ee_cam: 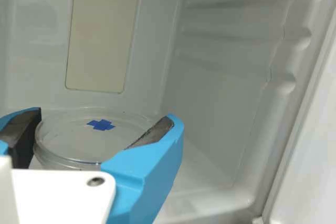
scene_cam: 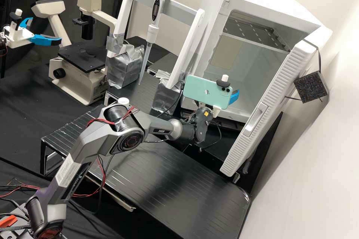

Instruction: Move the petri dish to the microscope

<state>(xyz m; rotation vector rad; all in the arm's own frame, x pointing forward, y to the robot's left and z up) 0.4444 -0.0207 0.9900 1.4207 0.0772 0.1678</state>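
One cream microscope (scene_cam: 76, 78) stands left of a pipette (scene_cam: 152, 31) held in a white rack (scene_cam: 125, 7); further right, the claw (scene_cam: 234, 96) grips the clear, blue-crossed petri dish (ee_cam: 73, 140) at the mouth of an open white cabinet (scene_cam: 215, 5), which holds a slotted shelf (scene_cam: 249, 31) high inside

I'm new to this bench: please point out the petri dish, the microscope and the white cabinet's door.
Petri dish (ee_cam: 86, 139): wrist view, clear top.
Microscope (scene_cam: 83, 59): high view, black stage.
Cabinet door (scene_cam: 256, 118): high view, handle.

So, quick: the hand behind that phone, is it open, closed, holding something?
Hand: closed on the clear petri dish, one blue finger at each side.
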